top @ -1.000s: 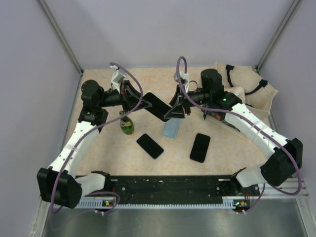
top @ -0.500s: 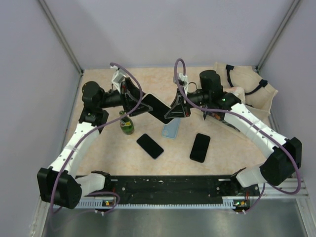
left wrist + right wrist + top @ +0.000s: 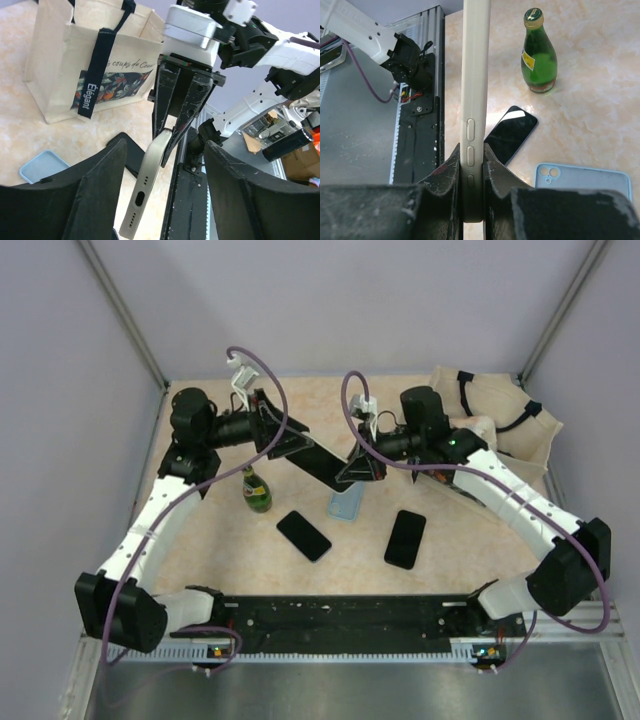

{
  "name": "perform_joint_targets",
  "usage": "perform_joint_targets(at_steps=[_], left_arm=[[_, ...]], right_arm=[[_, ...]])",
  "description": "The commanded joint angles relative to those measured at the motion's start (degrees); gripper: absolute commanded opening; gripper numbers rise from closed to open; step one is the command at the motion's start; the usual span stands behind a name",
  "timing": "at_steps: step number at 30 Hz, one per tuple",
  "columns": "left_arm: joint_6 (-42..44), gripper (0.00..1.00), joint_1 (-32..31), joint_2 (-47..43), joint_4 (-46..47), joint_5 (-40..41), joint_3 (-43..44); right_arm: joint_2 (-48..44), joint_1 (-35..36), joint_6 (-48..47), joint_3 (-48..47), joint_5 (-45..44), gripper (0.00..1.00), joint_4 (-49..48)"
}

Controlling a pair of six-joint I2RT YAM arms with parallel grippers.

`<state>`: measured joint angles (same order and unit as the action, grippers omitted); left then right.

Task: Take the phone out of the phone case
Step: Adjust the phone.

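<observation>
Glossy green glass bottle (image 3: 538,52); matt cream phone case (image 3: 475,100); cloth tote bag (image 3: 90,65).

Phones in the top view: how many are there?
3. The cased phone: in the air, right gripper shut on it. The second phone: on the table by the green bottle. The third phone: further right. The light blue case looks empty. The bag may hide more.

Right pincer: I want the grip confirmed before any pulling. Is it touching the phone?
Touching. The right wrist view shows the right pincer closed on the phone, both fingers pressing its faces.
</observation>
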<state>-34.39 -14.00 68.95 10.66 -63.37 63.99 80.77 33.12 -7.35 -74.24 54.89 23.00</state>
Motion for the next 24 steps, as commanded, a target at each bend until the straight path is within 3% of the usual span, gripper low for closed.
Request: perform_joint_targets(at_steps=[1,7,11,13,17,24], left_arm=[[1.60,0.65,-0.94,1.80,-6.16,1.76,3.16],[2.49,0.51,-1.38,2.42,-8.46,1.68,3.69],[1.00,0.30,-1.38,2.95,-8.28,1.41,3.51],[0.03,0.24,-1.38,2.95,-7.85,1.32,3.17],[-4.70,0.01,-1.47,2.60,-4.42,2.46,0.18],[-12.53,0.00,-1.56,4.44,-4.68,4.83,-3.95]], right_arm=[[-1.32,0.89,-2.40,-3.81,0.13,0.00,-1.91],[-1.58,1.15,-3.01,-3.90,-0.58,0.00,-1.38],[-1.49,2.20,-5.03,-4.07,-3.64,0.00,-0.07],[-1.49,3.17,-6.44,-4.25,-5.75,0.00,0.81],[-1.06,4.49,-8.55,-5.21,-10.23,0.00,2.57],[-0.88,6.95,-11.10,-6.36,-19.02,0.00,3.45]])
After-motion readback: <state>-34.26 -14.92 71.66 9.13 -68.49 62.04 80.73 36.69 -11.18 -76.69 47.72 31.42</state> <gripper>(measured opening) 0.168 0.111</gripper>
